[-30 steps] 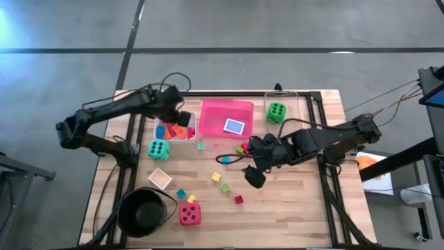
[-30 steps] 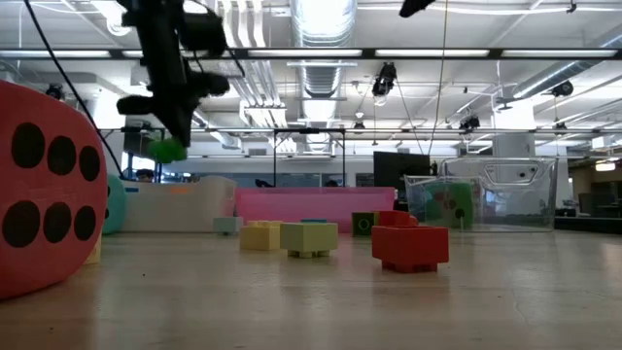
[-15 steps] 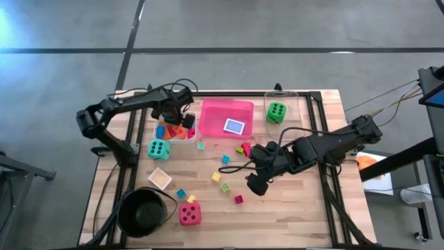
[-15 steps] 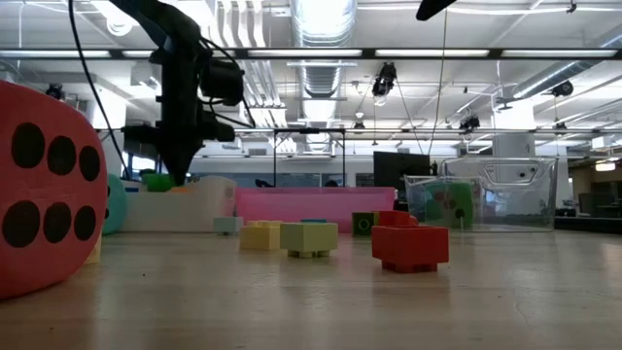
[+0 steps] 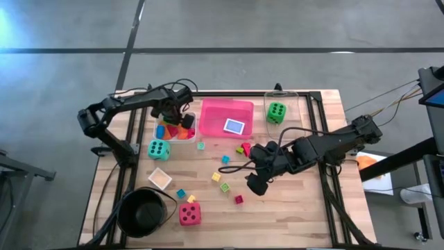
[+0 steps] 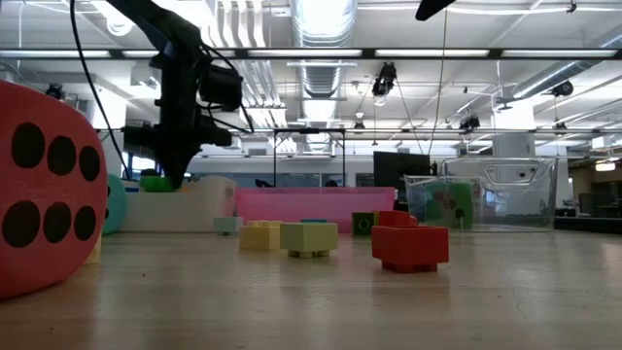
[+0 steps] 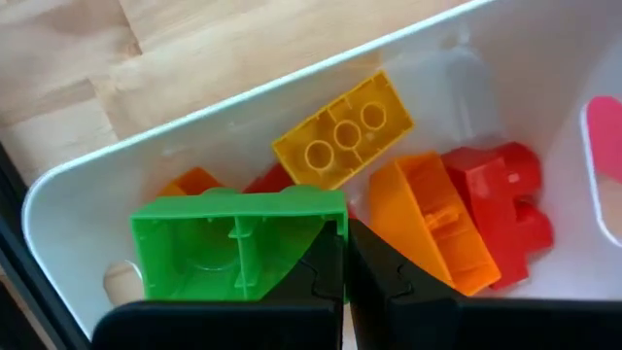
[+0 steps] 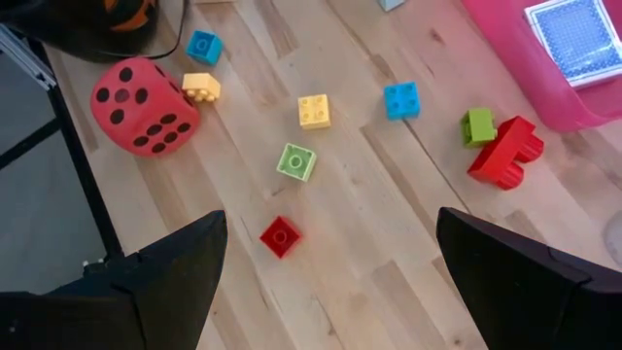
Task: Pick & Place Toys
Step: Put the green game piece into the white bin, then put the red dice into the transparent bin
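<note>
The left tool (image 5: 182, 119) is held over the white tray (image 5: 157, 137) at the back left of the desk (image 5: 291, 208), its fingers (image 7: 374, 277) brought together on a green block (image 7: 228, 243) that is gripped at one edge. In the left wrist view the green block is seen hollow side up, just above the other blocks in the tray: a yellow block (image 7: 342, 129), an orange block (image 7: 428, 228) and a red block (image 7: 505, 209). In the low view the green block (image 6: 155, 181) is seen at the level of the white tray's rim.

The right tool (image 5: 254, 182) is held above the middle of the desk with its fingers (image 8: 155, 277) spread wide apart and nothing between them. Beneath it loose blocks are scattered on the wood: a small red block (image 8: 280, 235), a light green block (image 8: 295, 161), a yellow block (image 8: 313, 111), a blue block (image 8: 400, 99), and a green block touching a larger red block (image 8: 505, 151) beside the pink tray (image 5: 211, 128).

A blue-patterned card (image 5: 234, 126) lies inside the pink tray. A green die (image 5: 276, 112) sits in the clear tray (image 5: 295, 104) at the back right. A teal die (image 5: 158, 148) stands in front of the white tray, and a red die (image 5: 189, 214) stands near the front edge beside the black bowl (image 5: 142, 212). A small white-rimmed beige square object lies on the desk between the teal die and the bowl.
</note>
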Controlling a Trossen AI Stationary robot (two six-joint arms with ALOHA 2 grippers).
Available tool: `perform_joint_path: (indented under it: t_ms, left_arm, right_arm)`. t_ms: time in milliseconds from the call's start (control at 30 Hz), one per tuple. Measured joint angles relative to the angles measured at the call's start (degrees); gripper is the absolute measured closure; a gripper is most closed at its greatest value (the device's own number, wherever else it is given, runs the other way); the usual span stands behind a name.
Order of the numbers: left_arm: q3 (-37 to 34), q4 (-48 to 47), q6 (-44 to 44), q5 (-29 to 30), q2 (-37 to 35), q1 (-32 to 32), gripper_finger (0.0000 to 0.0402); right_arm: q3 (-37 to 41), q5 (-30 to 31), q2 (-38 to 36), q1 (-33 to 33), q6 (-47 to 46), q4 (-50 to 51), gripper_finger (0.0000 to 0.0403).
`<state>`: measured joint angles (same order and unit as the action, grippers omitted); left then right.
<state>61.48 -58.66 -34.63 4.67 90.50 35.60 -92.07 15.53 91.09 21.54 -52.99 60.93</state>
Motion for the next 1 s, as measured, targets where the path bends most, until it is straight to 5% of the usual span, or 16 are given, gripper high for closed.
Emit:
perform_joint_path:
  t_ms: [533, 1000]
  left_arm:
    - [0.0, -0.5, 1.5, -2.0, 0.0, 0.0, 0.0393]
    - [0.0, -2.1, 4.7, -5.1, -0.1, 0.0, 0.0232]
  right_arm:
    - [0.0, 0.8, 0.0, 0.0, 0.6, 0.0, 0.0041]
    - [0.0, 1.0, 0.0, 0.0, 1.8, 0.0, 0.0041]
